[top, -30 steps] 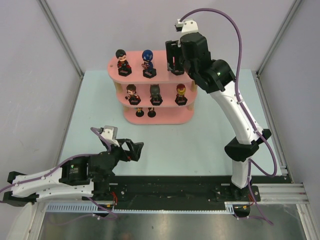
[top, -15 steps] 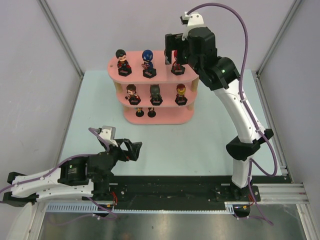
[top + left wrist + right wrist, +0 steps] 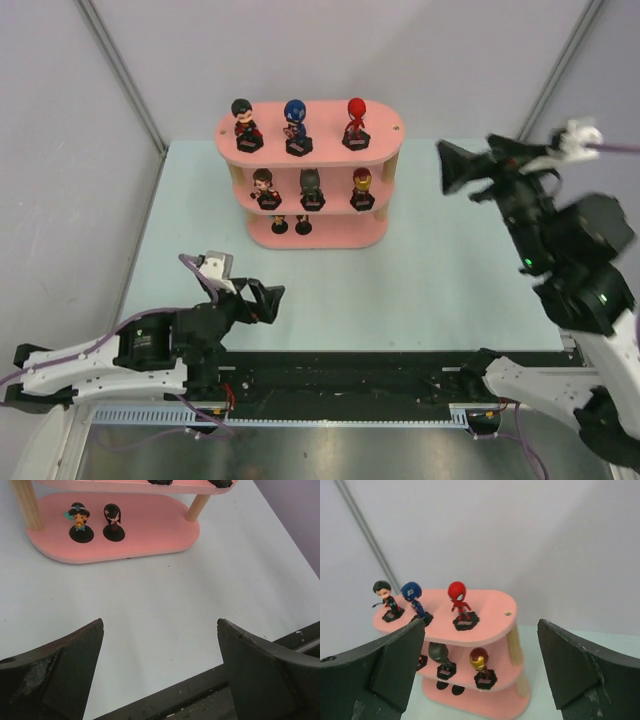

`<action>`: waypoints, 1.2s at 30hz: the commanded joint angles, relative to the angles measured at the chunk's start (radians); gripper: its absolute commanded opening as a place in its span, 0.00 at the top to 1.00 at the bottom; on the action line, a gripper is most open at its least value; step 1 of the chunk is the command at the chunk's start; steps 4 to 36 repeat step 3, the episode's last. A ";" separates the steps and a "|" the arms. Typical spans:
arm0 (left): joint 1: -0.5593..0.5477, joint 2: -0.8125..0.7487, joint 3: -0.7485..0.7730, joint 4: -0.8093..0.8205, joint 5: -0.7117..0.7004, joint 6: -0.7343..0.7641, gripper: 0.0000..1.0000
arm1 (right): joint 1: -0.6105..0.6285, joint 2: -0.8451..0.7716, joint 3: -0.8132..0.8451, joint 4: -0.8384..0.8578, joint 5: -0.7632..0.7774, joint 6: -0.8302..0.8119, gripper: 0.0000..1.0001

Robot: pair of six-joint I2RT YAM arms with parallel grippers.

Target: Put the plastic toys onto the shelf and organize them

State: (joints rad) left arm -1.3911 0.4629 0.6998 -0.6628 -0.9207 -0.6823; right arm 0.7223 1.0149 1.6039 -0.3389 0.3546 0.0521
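Observation:
The pink three-tier shelf [image 3: 385, 130] stands at the back of the table; it also shows in the right wrist view [image 3: 492, 615]. Its top board holds a dark-haired figurine [image 3: 243, 122], a blue-headed one [image 3: 296, 122] and a red-headed one [image 3: 355, 120]. The middle board holds a dark-haired figurine [image 3: 263, 187], a black one [image 3: 312, 187] and a red-gold one [image 3: 363, 185]. Two small figurines [image 3: 80, 520] stand on the bottom board. My right gripper [image 3: 452, 168] is open and empty, to the right of the shelf. My left gripper [image 3: 268, 300] is open and empty, low in front of the shelf.
The pale table [image 3: 420, 270] ends at a black rail [image 3: 350, 380] along the near edge. Grey walls with slanted metal posts [image 3: 120, 70] close in the back and sides.
My right gripper has let go of the red-headed figurine on the top board and has pulled back far to the right. My left arm has hardly moved.

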 commanded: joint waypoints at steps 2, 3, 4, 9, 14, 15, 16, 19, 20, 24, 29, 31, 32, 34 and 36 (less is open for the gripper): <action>0.000 -0.044 0.014 0.061 0.049 0.072 0.00 | -0.003 -0.195 -0.245 0.062 0.270 0.081 0.00; 0.001 -0.046 0.013 0.061 0.028 0.064 0.00 | -0.003 -0.209 -0.274 -0.004 0.306 0.110 0.01; 0.001 -0.046 0.013 0.061 0.028 0.064 0.00 | -0.003 -0.209 -0.274 -0.004 0.306 0.110 0.01; 0.001 -0.046 0.013 0.061 0.028 0.064 0.00 | -0.003 -0.209 -0.274 -0.004 0.306 0.110 0.01; 0.001 -0.046 0.013 0.061 0.028 0.064 0.00 | -0.003 -0.209 -0.274 -0.004 0.306 0.110 0.01; 0.001 -0.046 0.013 0.061 0.028 0.064 0.00 | -0.003 -0.209 -0.274 -0.004 0.306 0.110 0.01; 0.001 -0.046 0.013 0.061 0.028 0.064 0.00 | -0.003 -0.209 -0.274 -0.004 0.306 0.110 0.01; 0.001 -0.046 0.013 0.061 0.028 0.064 0.00 | -0.003 -0.209 -0.274 -0.004 0.306 0.110 0.01; 0.001 -0.046 0.013 0.061 0.028 0.064 0.00 | -0.003 -0.209 -0.274 -0.004 0.306 0.110 0.01; 0.001 -0.046 0.013 0.061 0.028 0.064 0.00 | -0.003 -0.209 -0.274 -0.004 0.306 0.110 0.01; 0.001 -0.046 0.013 0.061 0.028 0.064 0.00 | -0.003 -0.209 -0.274 -0.004 0.306 0.110 0.01; 0.001 -0.046 0.013 0.061 0.028 0.064 0.00 | -0.003 -0.209 -0.274 -0.004 0.306 0.110 0.01; 0.001 -0.046 0.013 0.061 0.028 0.064 0.00 | -0.003 -0.209 -0.274 -0.004 0.306 0.110 0.01; 0.001 -0.046 0.013 0.061 0.028 0.064 0.00 | -0.003 -0.209 -0.274 -0.004 0.306 0.110 0.01; 0.001 -0.046 0.013 0.061 0.028 0.064 0.00 | -0.003 -0.209 -0.274 -0.004 0.306 0.110 0.01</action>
